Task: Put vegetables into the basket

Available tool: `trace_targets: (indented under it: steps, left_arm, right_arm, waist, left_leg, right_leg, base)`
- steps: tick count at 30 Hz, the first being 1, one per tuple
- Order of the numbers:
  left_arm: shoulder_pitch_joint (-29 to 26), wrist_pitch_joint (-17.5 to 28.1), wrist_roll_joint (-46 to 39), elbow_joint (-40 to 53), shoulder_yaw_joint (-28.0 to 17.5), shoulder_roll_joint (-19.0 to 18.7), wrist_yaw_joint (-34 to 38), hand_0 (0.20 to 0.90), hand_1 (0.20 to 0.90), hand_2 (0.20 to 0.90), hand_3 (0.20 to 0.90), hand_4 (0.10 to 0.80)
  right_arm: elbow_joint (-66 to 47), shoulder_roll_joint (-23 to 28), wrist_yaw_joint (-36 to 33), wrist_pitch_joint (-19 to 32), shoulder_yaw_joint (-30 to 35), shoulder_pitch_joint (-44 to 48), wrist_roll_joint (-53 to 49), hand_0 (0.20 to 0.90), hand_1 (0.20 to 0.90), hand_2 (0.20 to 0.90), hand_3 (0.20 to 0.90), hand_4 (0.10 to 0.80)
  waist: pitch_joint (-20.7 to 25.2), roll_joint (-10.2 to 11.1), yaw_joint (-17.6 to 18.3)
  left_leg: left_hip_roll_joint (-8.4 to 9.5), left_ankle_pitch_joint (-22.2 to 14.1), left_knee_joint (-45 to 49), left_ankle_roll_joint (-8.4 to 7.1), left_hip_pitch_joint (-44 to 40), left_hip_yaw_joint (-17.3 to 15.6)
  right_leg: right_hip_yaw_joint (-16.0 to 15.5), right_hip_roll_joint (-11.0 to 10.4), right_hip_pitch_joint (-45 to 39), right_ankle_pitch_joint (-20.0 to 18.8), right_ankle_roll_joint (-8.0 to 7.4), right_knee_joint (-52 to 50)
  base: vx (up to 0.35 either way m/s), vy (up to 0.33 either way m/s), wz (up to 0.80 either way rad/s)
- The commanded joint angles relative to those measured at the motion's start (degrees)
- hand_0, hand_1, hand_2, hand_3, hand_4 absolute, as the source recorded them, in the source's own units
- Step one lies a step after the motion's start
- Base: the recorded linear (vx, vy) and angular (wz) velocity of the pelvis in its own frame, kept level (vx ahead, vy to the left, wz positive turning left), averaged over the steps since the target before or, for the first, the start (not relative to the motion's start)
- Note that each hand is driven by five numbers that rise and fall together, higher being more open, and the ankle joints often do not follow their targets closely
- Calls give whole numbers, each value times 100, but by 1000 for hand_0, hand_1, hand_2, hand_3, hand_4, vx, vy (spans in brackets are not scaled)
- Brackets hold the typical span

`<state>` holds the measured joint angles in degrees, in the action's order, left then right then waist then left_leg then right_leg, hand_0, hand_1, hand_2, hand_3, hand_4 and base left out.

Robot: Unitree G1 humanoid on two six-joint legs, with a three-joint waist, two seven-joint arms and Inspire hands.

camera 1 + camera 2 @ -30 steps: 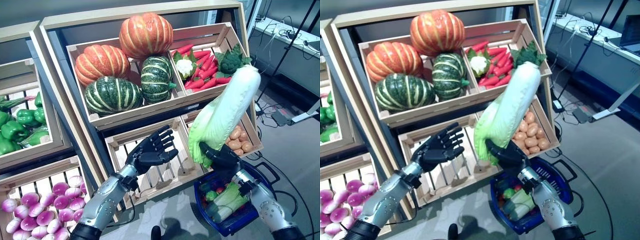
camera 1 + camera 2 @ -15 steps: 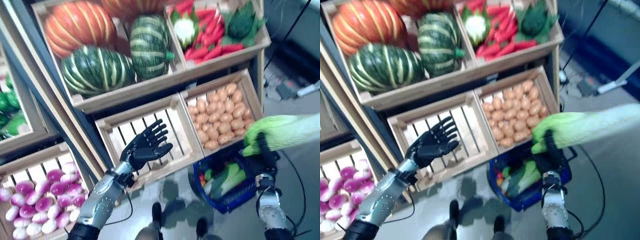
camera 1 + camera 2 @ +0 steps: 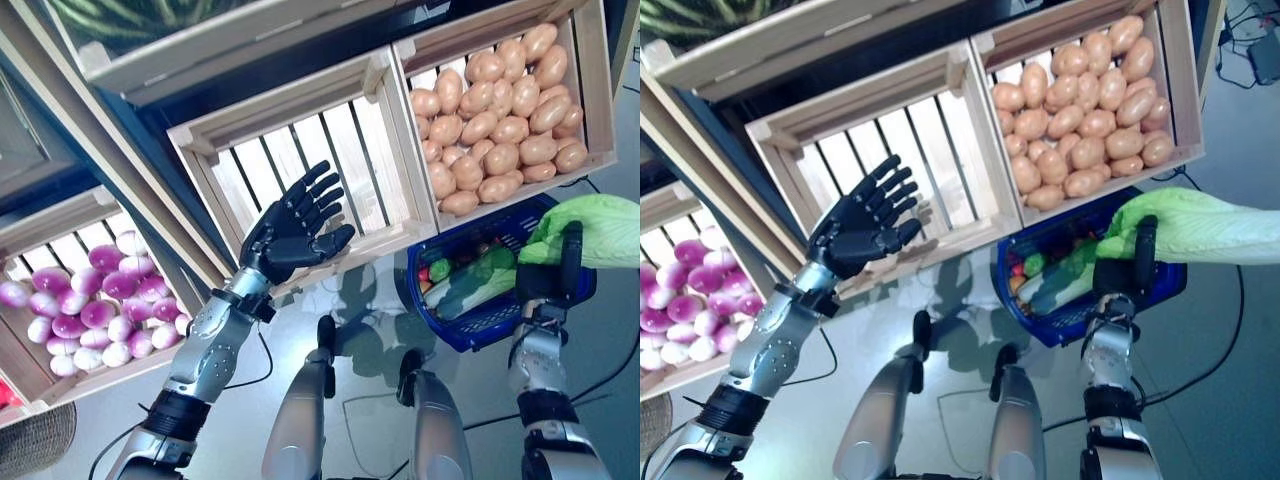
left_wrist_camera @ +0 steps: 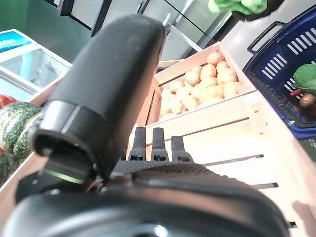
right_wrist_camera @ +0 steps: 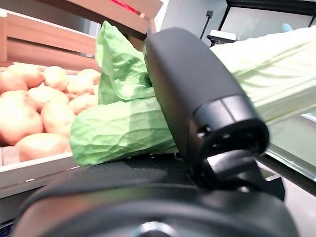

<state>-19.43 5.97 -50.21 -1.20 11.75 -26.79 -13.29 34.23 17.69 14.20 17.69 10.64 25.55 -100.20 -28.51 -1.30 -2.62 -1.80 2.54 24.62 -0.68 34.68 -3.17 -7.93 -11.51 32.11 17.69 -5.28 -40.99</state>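
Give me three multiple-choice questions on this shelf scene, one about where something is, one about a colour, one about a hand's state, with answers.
1. Where is the cabbage?
A. in the slatted crate
B. in the right hand, above the basket
C. on the floor

2. What colour is the basket?
A. blue
B. red
C. yellow

3. How is the left hand?
A. shut on a potato
B. shut, holding nothing
C. open, fingers spread

Answers: 1 B, the right hand grips its leafy end over the basket. 2 A, its rim is blue. 3 C, it is held up before the empty crate, holding nothing.
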Motion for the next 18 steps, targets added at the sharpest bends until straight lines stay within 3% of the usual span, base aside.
trace_targets:
  steps: [1, 8, 10, 14, 18]
  left_arm:
    - [-506, 781, 32, 482, -67, 127, -58, 900, 900, 900, 900, 800]
    - [-912, 1058, 14, 267, 59, 43, -37, 900, 900, 900, 900, 800]
    - [-1043, 1150, -41, 152, 73, 34, -26, 900, 900, 900, 900, 800]
    - [-1283, 1200, -70, 68, 135, 61, 7, 900, 900, 900, 900, 800]
    - [-1518, 1107, -114, 22, 246, 90, 176, 900, 900, 900, 900, 800]
  right_arm:
    - [-363, 618, 460, 172, 84, 207, 41, 300, 300, 300, 300, 400]
    - [259, 947, 473, -361, -281, 888, 79, 300, 300, 300, 300, 400]
    - [495, 913, 376, -398, -309, 1084, 25, 300, 300, 300, 300, 400]
    - [924, 844, -176, -399, -405, 1506, 306, 300, 300, 300, 300, 400]
    - [1350, 888, -1088, -526, -748, 1888, 1358, 300, 300, 300, 300, 400]
  waist:
    - [96, -6, 35]
    - [14, -99, -4]
    - [27, -132, -6]
    - [-22, -211, -31]
    - [-49, -266, -45]
  left_leg:
    - [-41, -1181, 1133, -189, 152, 212]
    - [10, -1507, 2009, -102, 761, 190]
    - [5, -1752, 2401, -105, 894, 219]
    - [-8, -2071, 3048, -42, 1245, 215]
    - [14, -2156, 3362, 18, 1525, 203]
  right_leg:
    - [83, 42, 62, -647, 245, 116]
    - [154, 17, 801, -368, 362, -848]
    - [215, 1, 967, -176, 376, -1206]
    - [313, -28, 1400, 67, 406, -1821]
    - [400, -24, 1754, 132, 454, -2165]
  base:
    - [-26, -12, 4]
    - [-17, -8, 5]
    - [87, 10, 0]
    - [54, 32, -1]
    - [-2, 41, 1]
